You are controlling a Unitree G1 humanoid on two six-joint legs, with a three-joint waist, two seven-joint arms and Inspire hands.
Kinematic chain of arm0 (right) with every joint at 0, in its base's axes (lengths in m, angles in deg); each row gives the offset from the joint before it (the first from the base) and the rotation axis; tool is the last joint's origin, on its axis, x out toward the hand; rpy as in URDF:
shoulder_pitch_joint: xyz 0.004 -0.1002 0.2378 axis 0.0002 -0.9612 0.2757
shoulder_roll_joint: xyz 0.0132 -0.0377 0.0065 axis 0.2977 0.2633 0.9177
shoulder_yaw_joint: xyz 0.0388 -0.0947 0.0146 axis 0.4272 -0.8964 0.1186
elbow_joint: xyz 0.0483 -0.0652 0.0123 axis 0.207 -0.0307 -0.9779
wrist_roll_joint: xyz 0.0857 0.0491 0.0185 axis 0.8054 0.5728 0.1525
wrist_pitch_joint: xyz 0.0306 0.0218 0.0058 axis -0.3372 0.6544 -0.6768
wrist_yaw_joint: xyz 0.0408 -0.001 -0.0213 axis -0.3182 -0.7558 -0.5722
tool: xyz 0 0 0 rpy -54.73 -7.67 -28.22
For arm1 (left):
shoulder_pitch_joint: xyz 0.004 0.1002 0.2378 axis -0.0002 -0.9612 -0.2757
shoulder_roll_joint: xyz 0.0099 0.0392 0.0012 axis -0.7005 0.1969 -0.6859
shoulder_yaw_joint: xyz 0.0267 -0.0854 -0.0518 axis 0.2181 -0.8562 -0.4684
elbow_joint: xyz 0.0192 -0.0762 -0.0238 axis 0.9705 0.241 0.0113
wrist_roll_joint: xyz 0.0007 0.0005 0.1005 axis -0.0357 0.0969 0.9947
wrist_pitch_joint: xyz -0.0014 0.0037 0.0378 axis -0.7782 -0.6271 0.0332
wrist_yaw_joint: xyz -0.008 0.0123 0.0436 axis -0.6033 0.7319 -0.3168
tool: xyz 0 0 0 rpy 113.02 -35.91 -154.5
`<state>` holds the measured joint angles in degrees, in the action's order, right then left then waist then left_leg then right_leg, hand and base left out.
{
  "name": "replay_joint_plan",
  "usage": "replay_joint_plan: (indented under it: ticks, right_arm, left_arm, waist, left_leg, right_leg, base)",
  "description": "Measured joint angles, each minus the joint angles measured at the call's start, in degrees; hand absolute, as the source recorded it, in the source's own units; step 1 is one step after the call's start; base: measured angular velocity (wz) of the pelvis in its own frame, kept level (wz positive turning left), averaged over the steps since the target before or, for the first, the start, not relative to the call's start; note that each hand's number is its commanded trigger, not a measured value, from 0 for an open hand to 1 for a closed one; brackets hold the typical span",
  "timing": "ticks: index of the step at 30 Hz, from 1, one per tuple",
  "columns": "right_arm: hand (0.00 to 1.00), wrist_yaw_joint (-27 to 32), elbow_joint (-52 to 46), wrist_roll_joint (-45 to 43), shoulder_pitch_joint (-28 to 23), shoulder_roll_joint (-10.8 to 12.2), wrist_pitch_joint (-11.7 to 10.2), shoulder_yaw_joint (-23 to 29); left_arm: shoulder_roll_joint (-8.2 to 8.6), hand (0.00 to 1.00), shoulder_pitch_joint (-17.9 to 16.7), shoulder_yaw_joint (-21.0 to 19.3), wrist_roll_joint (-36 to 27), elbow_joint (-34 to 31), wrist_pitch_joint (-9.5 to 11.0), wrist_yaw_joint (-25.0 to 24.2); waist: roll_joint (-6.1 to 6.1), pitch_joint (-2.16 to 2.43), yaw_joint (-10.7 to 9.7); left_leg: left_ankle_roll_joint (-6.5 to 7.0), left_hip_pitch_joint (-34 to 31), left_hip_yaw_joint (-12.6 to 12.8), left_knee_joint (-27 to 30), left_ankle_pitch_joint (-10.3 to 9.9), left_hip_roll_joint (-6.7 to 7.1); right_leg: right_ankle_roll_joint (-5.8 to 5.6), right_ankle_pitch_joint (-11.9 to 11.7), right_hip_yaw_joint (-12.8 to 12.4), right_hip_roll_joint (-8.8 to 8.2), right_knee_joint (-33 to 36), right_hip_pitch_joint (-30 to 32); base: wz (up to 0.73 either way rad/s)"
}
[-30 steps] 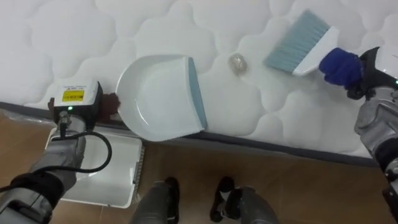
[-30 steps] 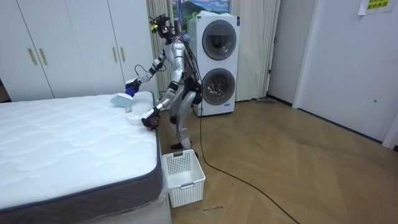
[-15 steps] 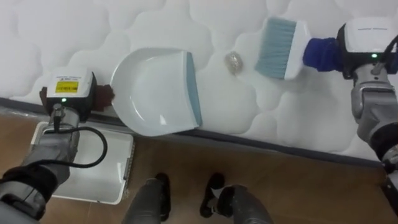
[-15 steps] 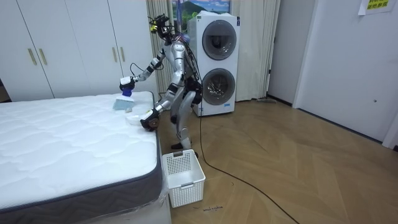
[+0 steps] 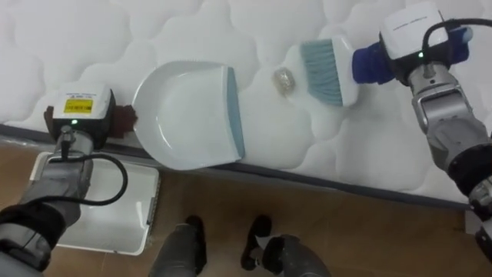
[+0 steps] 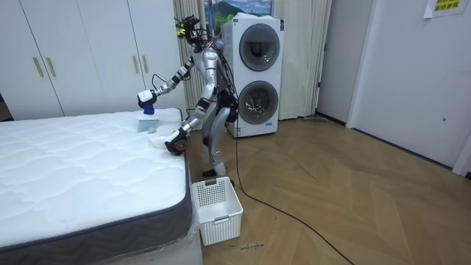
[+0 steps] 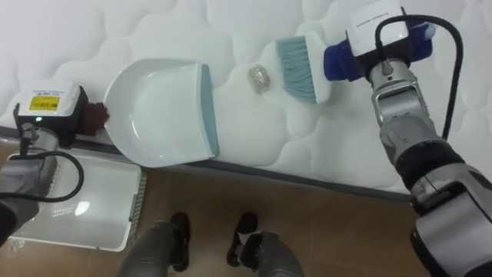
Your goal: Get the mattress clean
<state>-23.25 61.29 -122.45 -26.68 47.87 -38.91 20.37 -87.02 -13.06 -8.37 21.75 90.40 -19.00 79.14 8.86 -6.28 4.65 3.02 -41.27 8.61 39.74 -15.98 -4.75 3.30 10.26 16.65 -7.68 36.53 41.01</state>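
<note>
On the bed (image 5: 154, 31), near its edge, a small crumpled scrap (image 5: 286, 78) lies between the pan (image 5: 188, 115) and the brush (image 5: 327, 71). It sits just beside the bristles and a little apart from the pan's blue lip. The left hand (image 5: 77, 115) is at the pan's handle and the right hand (image 5: 419, 35) at the brush's blue handle. Both sets of fingers are tucked under the wrists, shut on the handles.

The step in hand looks like sweeping the scrap into the pan. It calls for a short, low stroke toward the robot's left, with the bristles kept down on the quilting. The scrap lines up with the far end of the lip, so the stroke should also draw slightly toward the robot. The lip should press flat so nothing slides under it.

Both eye views give the scrap, its gaps and a basket (image 5: 108, 208) on the floor under the left arm. From the room view comes the stance: the robot leans over the bed's corner, washers (image 6: 257, 73) behind it.
</note>
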Motion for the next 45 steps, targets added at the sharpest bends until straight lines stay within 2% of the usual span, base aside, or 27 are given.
replay_joint_plan:
  ticks: [6,10,13,17,22,26,34,36,38,40,41,43,45]
  right_arm:
    - [1.00,-1.7,-0.3,-0.4,-0.2,0.0,-0.2,-0.4]
    - [1.00,-2.5,-2.8,0.1,-2.3,0.1,-1.0,-1.5]
    - [1.00,-2.6,-5.0,0.6,-4.2,1.4,-1.5,-1.7]
    - [1.00,-2.5,-6.6,0.0,-4.9,4.5,-2.0,-2.0]
    - [1.00,-2.5,-8.6,0.2,-4.9,4.9,-3.5,-2.4]
    - [1.00,-4.0,-10.7,5.1,-5.0,5.9,-3.8,-3.3]
    - [1.00,-9.6,-15.5,18.2,-5.0,10.5,-6.5,-3.2]
    - [1.00,-10.8,-16.5,21.8,-5.0,11.0,-7.2,-3.2]
    - [1.00,-12.4,-17.9,27.3,-5.0,11.5,-10.2,-3.2]
    - [1.00,-13.5,-18.3,30.2,-5.0,12.9,-11.6,-3.2]
    - [1.00,-14.2,-18.4,32.6,-5.0,13.7,-12.7,-3.2]
    - [1.00,-15.4,-18.4,35.4,-5.0,14.3,-13.8,-3.2]
    - [1.00,-16.4,-18.4,37.6,-5.0,14.6,-14.2,-3.2]
  left_arm:
    - [-0.10,1.00,0.3,0.0,-0.1,0.0,0.5,-0.8]
    - [-0.10,1.00,0.3,0.3,-1.0,0.4,1.3,-1.3]
    - [-0.06,1.00,0.1,0.3,-1.0,0.3,1.2,-1.3]
    - [0.50,1.00,0.1,0.3,-0.9,0.3,1.2,-1.3]
    - [1.47,1.00,0.1,0.3,0.0,0.3,1.3,-1.3]
    - [2.85,1.00,0.1,0.3,0.0,0.3,1.2,-1.3]
    - [3.17,1.00,-0.4,0.2,2.3,0.6,2.0,-1.2]
    - [3.13,1.00,-0.6,0.1,2.5,1.0,2.0,-0.9]
    - [3.25,1.00,-1.2,0.2,3.0,1.0,2.3,-0.5]
    - [3.49,1.00,-1.7,0.2,3.0,1.0,2.5,-0.5]
    - [3.71,1.00,-1.8,0.3,3.0,1.1,2.5,-0.5]
    - [4.58,1.00,-1.8,0.4,3.0,1.4,2.5,-0.4]
    - [5.56,1.00,-1.8,0.4,3.0,2.0,2.5,-0.4]
  waist:
    - [0.00,0.00,-0.1]
    - [-0.04,0.02,-0.1]
    - [-0.09,0.04,0.0]
    - [-0.79,0.13,0.2]
    - [-1.24,0.14,1.3]
    - [-1.51,0.18,1.8]
    - [-1.84,0.36,2.0]
    - [-2.13,0.44,2.2]
    - [-2.63,0.71,2.5]
    - [-3.10,0.92,2.6]
    - [-3.21,0.88,2.6]
    - [-3.64,0.91,2.8]
    - [-3.93,0.89,2.8]
  left_leg:
    - [-0.22,0.1,-0.8,0.0,0.1,0.14]
    - [-0.25,1.2,-1.1,-0.3,0.1,0.06]
    - [-0.29,1.2,-1.2,-0.3,0.1,-0.59]
    - [-0.28,1.2,-1.3,-0.4,0.1,-0.51]
    - [-0.45,1.8,-1.2,-1.0,0.3,-0.23]
    - [-0.69,1.9,-1.1,-1.2,0.4,-0.37]
    - [-1.11,1.5,-1.1,-1.1,0.6,-0.47]
    - [-1.12,1.3,-1.1,-0.9,0.6,-0.36]
    - [-1.12,1.4,-1.1,-0.9,0.7,-0.21]
    - [-1.09,1.4,-1.1,-0.8,0.7,-0.07]
    - [-1.05,1.7,-1.2,-0.9,0.8,0.47]
    - [-0.85,1.8,-1.3,-0.9,0.9,0.63]
    - [-0.60,1.9,-1.3,-0.9,1.1,1.48]
  right_leg:
    - [0.20,-0.2,0.8,-0.04,0.0,-0.6]
    - [0.14,-0.3,1.1,0.47,-1.1,-2.1]
    - [0.22,-0.5,1.5,1.07,-2.4,-2.8]
    - [0.15,-0.7,1.7,1.00,-2.4,-2.8]
    - [0.05,-0.8,1.3,0.78,-1.9,-2.8]
    - [0.17,-0.7,1.5,1.05,-1.9,-2.8]
    - [0.69,-0.5,1.6,1.13,-1.2,-2.1]
    - [0.82,-0.5,1.9,0.83,-0.9,-1.9]
    - [0.84,-0.4,1.9,0.67,-0.6,-1.9]
    - [0.86,-0.4,1.9,0.47,-0.4,-1.9]
    - [0.90,-0.1,2.0,-0.14,0.2,-1.8]
    - [0.83,0.2,2.0,-0.77,0.9,-1.8]
    - [0.71,0.6,1.8,-1.54,1.7,-1.7]
  base:
    - [0.05]
    - [0.00]
    - [-0.01]
    - [0.00]
    - [0.01]
    - [0.00]
    - [-0.01]
    - [0.02]
    - [0.00]
    - [0.03]
    - [0.10]
    - [0.14]
    - [0.15]
